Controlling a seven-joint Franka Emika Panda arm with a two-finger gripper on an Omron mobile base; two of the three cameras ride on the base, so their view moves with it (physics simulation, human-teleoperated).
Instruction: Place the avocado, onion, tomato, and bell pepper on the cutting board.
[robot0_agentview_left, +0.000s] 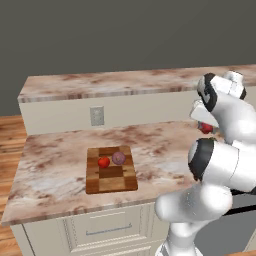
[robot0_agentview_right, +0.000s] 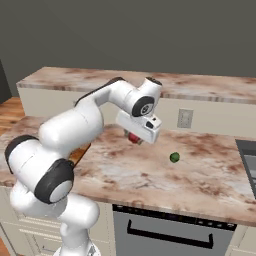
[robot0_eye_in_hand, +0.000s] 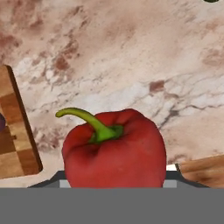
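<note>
The wooden cutting board (robot0_agentview_left: 111, 175) lies on the marble counter, left of the arm. On its far half the bright red tomato (robot0_agentview_left: 103, 162) and the purple-pink onion (robot0_agentview_left: 118, 158) rest side by side. My gripper (robot0_agentview_right: 134, 139) hangs over the counter, right of the board, shut on the red bell pepper (robot0_eye_in_hand: 114, 148), whose green stem curls up to the left. The pepper (robot0_agentview_left: 206, 127) peeks out under the hand. A corner of the board (robot0_eye_in_hand: 13, 131) shows at the hand view's left. The dark green avocado (robot0_agentview_right: 174, 157) sits on the counter farther right.
A raised marble ledge (robot0_agentview_left: 110, 82) runs along the back, with a wall outlet (robot0_agentview_left: 97, 115) below it. An oven front (robot0_agentview_right: 170, 227) sits under the counter at the right, and a dark inset (robot0_agentview_right: 248, 155) meets the right edge.
</note>
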